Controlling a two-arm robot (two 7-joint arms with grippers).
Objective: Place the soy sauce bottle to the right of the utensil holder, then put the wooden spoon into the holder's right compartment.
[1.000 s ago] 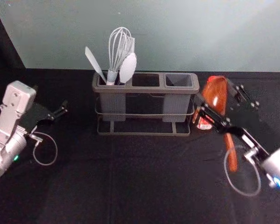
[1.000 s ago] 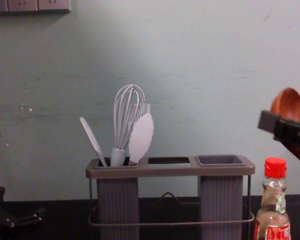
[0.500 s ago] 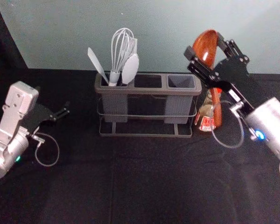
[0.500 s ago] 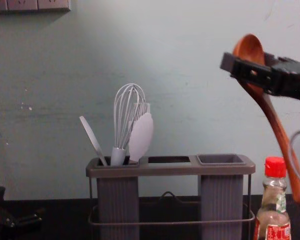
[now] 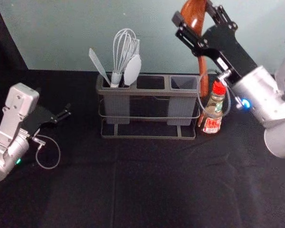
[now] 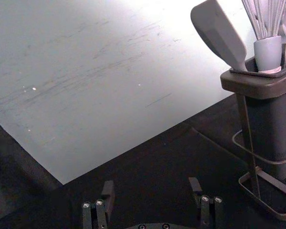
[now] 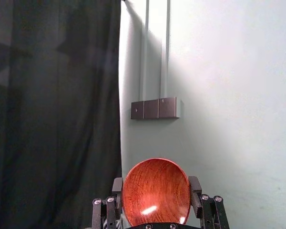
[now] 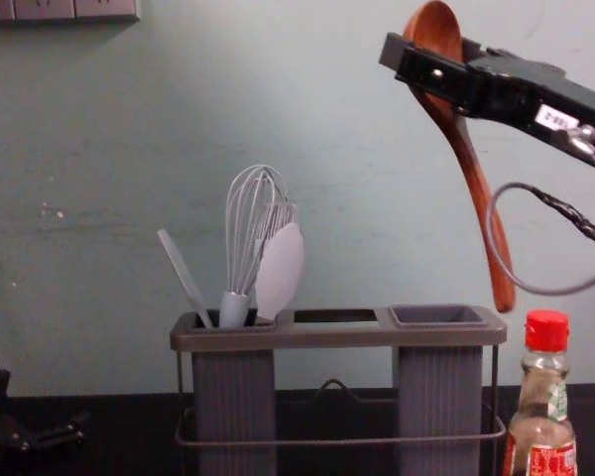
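I hold the wooden spoon (image 8: 473, 169) by its bowl in my right gripper (image 7: 156, 187), raised near the holder's (image 8: 337, 338) right end. Spoon: glossy, red-brown, handle slanting down. Current step: insertion; bottle (image 8: 542, 416) placed. Next: align handle over right compartment (image 8: 438, 315), lower. Left gripper (image 6: 151, 189): open, parked left.

You seem to be in a lab or test space: you see black cloth (image 5: 156, 190) over the work area, a dark curtain (image 7: 57, 119), a scuffed wall (image 8: 99, 149) and sockets (image 8: 46, 11), upper left in the chest view.
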